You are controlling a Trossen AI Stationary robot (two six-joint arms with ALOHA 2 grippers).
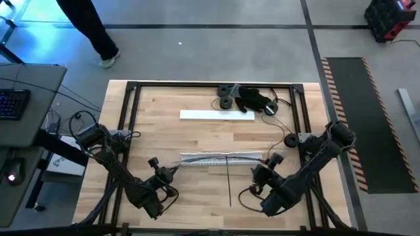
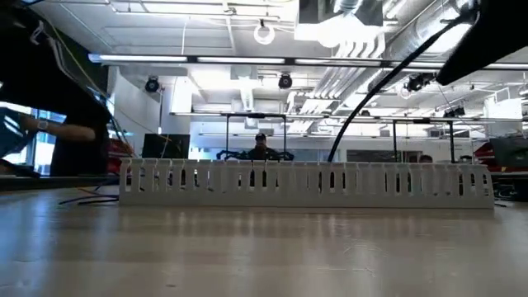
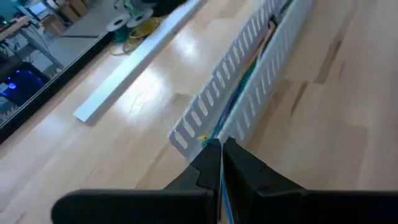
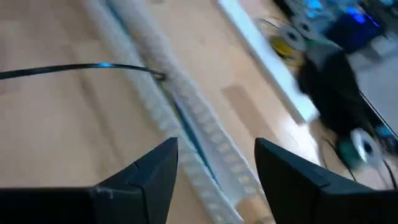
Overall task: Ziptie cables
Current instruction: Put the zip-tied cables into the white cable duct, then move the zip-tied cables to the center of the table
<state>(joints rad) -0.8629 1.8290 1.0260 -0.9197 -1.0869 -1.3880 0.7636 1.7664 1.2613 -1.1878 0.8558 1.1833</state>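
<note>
At the middle of the tabletop (image 1: 197,196), the cables (image 3: 239,93) are seen laid inside a slotted white duct (image 1: 220,159). A black ziptie is seen looped around them already, its long tail sticking out. The left gripper (image 3: 221,163) is held at the duct's end with jaws closed, seemingly on a thin blue cable; the right gripper (image 4: 214,165) is spread open nearby. A white strip (image 1: 216,115) and spools (image 1: 225,96) are placed around; the duct's walls hamper access.

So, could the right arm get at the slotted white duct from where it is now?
Probably yes. The right gripper hangs open just beside the right end of the slotted duct, and its wrist view shows the duct directly ahead with only bare table between. The ziptie's thin dark tail sticks out from the duct's middle.
</note>
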